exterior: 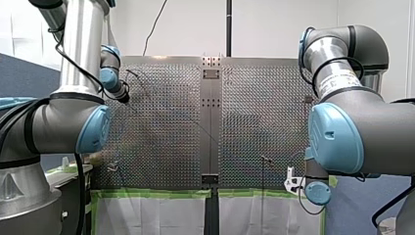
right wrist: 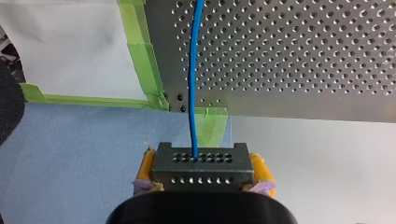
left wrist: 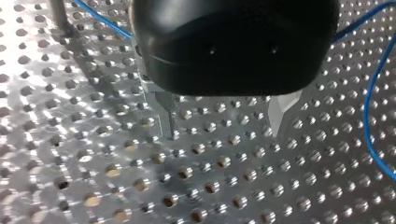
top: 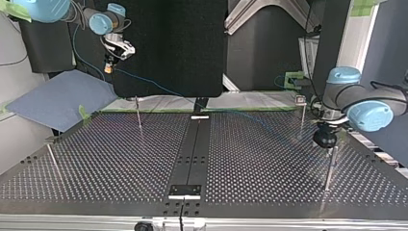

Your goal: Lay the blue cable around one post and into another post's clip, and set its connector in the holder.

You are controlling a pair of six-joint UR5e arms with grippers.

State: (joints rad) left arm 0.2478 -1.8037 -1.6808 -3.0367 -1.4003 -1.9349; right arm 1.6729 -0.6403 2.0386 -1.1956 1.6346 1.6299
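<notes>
My right gripper [right wrist: 203,171] is shut with its yellow pads [right wrist: 145,167] on a dark grey connector block [right wrist: 203,161]. The blue cable [right wrist: 192,70] leaves the block and runs ahead over the perforated table [right wrist: 303,56]. In the top view my right gripper [top: 110,65] hangs off the table's far left corner, and the cable [top: 159,89] slants down to the right across the plate. My left gripper [left wrist: 224,135] hovers low over the plate, open, with nothing between its metal fingers [left wrist: 166,116]. The cable [left wrist: 369,116] curves beside it. In the top view, my left gripper [top: 325,143] is at the right, between two posts.
Thin posts stand at the top view's far left [top: 138,114], near left [top: 53,161], far right [top: 302,118] and near right [top: 331,166]. A black strip [top: 192,154] runs down the table's middle. Green tape [right wrist: 140,42] edges the plate, and a blue mat [top: 57,98] lies off its corner.
</notes>
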